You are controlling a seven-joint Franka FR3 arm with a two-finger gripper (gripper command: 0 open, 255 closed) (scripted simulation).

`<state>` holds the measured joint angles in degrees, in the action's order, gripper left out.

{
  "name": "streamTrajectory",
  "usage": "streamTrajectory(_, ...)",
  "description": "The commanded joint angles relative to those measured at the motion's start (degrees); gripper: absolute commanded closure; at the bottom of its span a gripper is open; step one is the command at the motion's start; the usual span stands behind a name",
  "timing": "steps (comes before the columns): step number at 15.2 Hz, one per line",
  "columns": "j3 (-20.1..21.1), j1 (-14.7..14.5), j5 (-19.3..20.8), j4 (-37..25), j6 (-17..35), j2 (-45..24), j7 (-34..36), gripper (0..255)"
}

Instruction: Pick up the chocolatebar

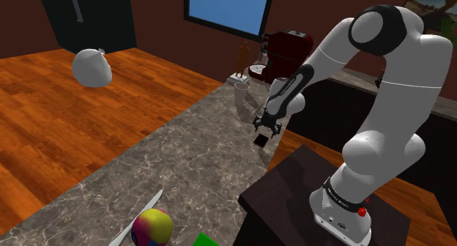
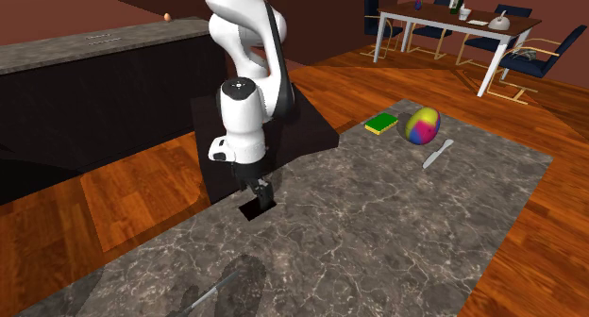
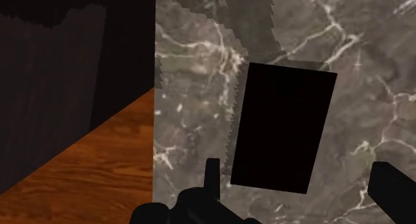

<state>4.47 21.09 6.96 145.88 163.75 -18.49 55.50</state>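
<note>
The chocolate bar (image 3: 283,126) is a flat black rectangle lying on the grey marble counter (image 1: 183,164), close to the counter's edge beside the stand. It also appears as a small dark patch in the shoulder view (image 1: 259,140) and in the second exterior view (image 2: 253,210). My black gripper (image 1: 266,126) (image 2: 261,194) hangs just above it, pointing down. In the wrist view the gripper (image 3: 303,189) is open, one finger (image 3: 212,173) standing on each side of the bar's near end. Nothing is clasped.
The dark stand (image 1: 307,200) sits right beside the bar, past the counter edge. A colourful ball (image 2: 421,126), a green sponge (image 2: 381,124) and a knife (image 2: 437,154) lie at the counter's other end. A pale vase (image 1: 242,98) and a coffee machine (image 1: 285,54) stand beyond the gripper.
</note>
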Motion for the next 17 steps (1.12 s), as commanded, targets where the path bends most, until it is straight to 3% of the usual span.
streamTrajectory(1,-0.63,-0.43,0.43,-0.48,1.49,-1.90,0.80,0)
streamTrajectory(8,-1.80,-1.40,1.33,-1.68,4.65,-6.25,1.56,0)
streamTrajectory(9,-1.80,-1.40,1.33,-1.72,4.64,-6.27,1.56,255)
streamTrajectory(17,-1.80,-1.40,1.33,-1.73,4.63,-6.28,1.56,255)
